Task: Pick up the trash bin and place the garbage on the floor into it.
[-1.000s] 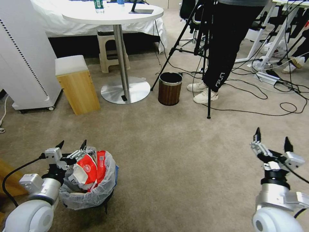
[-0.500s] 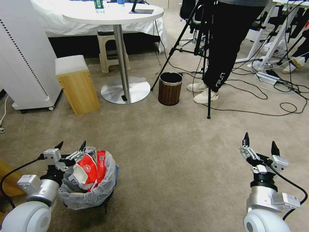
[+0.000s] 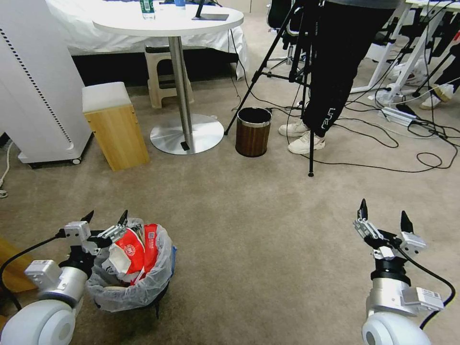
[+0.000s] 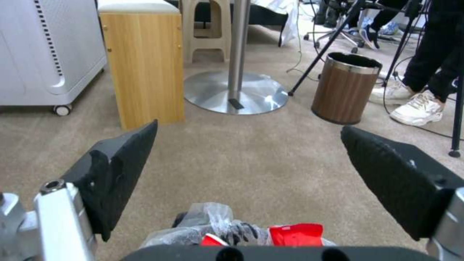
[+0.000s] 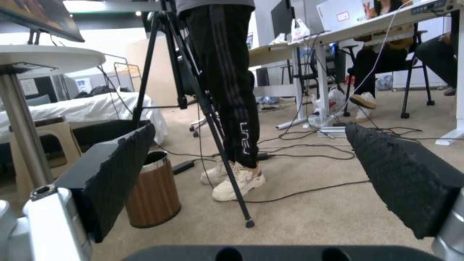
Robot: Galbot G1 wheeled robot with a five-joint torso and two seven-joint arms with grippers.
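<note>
The trash bin, dark with a crinkly white bag, stands on the beige floor at the lower left. Garbage fills it: a crushed red-white cup and a red packet. My left gripper is open at the bin's left rim, one finger over the bag's edge. In the left wrist view that gripper is spread wide above the bag and red garbage. My right gripper is open and empty above bare carpet at the lower right; in the right wrist view it holds nothing.
A brown wood-grain bin stands ahead by the round table's base. A wooden box stool and white cabinet are at the left. A tripod leg, a person's legs and floor cables occupy the right.
My right gripper has moved down a little and a little left, staying open. The left gripper and the bin have hardly moved.
</note>
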